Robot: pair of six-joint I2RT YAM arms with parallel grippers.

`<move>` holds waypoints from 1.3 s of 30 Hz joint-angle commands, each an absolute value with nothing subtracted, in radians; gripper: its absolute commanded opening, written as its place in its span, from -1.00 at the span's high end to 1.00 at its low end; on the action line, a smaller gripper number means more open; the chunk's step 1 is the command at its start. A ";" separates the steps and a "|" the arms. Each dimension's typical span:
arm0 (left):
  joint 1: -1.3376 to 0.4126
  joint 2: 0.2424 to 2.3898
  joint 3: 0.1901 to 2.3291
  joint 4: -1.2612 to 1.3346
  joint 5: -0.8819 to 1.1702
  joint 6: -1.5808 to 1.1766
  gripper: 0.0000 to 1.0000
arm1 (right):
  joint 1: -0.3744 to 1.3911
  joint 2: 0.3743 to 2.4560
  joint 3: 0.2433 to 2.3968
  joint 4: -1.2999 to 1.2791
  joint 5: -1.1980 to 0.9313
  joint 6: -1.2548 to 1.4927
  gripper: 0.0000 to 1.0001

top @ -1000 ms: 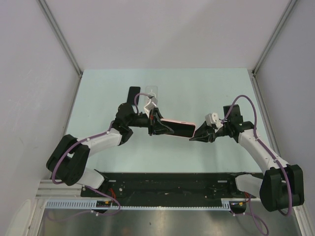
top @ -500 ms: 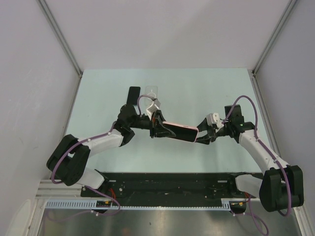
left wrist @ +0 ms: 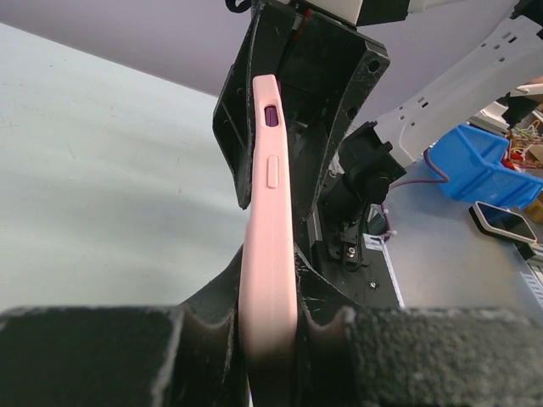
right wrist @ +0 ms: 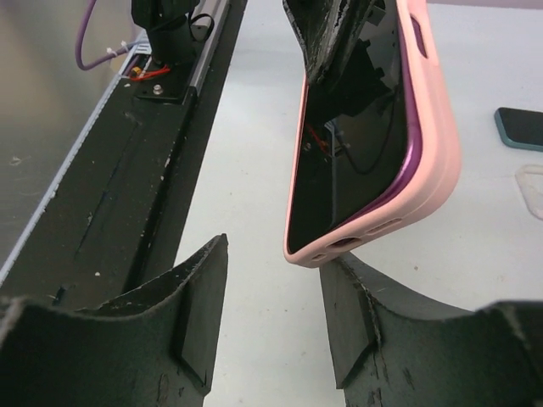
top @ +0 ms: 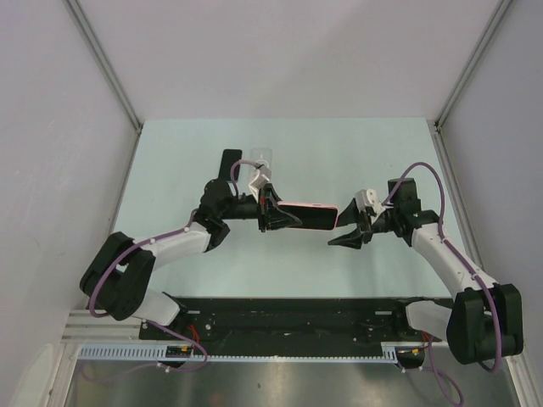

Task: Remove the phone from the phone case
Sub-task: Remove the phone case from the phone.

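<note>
A pink phone case (top: 307, 217) with the phone in it hangs level above the table, my left gripper (top: 273, 216) shut on its left end. The left wrist view shows the case (left wrist: 270, 254) edge-on, clamped between my left gripper (left wrist: 270, 326) fingers. The right wrist view shows the phone's dark screen (right wrist: 356, 153) with a purple rim showing along one side inside the pink case (right wrist: 437, 161). My right gripper (top: 344, 230) stands open just off the case's right end. In its own view the right gripper (right wrist: 273, 254) has the case's bottom corner over its right finger (right wrist: 356, 305), with nothing gripped.
A dark phone (top: 230, 164) and a clear case (top: 261, 156) lie on the table behind the left arm; the dark phone (right wrist: 519, 127) also shows in the right wrist view. A black rail (top: 288, 322) runs along the near edge. A blue bin (left wrist: 475, 165) sits off the table.
My right gripper has opened and drawn back slightly from the case's right end. The case dipped at that end half a second ago and is level again. The left grip is unchanged.
</note>
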State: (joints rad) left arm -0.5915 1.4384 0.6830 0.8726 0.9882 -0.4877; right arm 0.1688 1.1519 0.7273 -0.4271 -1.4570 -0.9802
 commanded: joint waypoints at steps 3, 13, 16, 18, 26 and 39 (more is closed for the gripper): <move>-0.598 1.404 0.696 0.948 0.976 -0.465 0.99 | 0.178 1.186 0.727 -0.217 -1.417 -0.663 0.14; -0.598 1.404 0.698 0.948 0.985 -0.468 0.99 | 0.181 1.183 0.727 -0.285 -1.445 -0.817 0.47; -0.600 1.410 0.703 0.948 1.005 -0.477 0.99 | 0.179 1.170 0.727 -0.346 -1.453 -0.940 0.49; -0.603 1.414 0.707 0.948 1.028 -0.482 0.99 | 0.179 1.164 0.727 -0.385 -1.460 -1.009 0.54; -0.632 1.428 0.718 0.948 1.101 -0.492 0.99 | 0.175 1.157 0.727 -0.397 -1.439 -1.068 0.62; -0.684 1.474 0.744 0.948 1.226 -0.523 0.99 | 0.175 1.161 0.727 -0.373 -1.411 -1.087 0.94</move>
State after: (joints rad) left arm -0.6167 1.4704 0.6941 0.8951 1.0557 -0.4873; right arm 0.1772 1.1759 0.7162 -0.4366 -1.4410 -1.0264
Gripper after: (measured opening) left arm 0.197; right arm 0.215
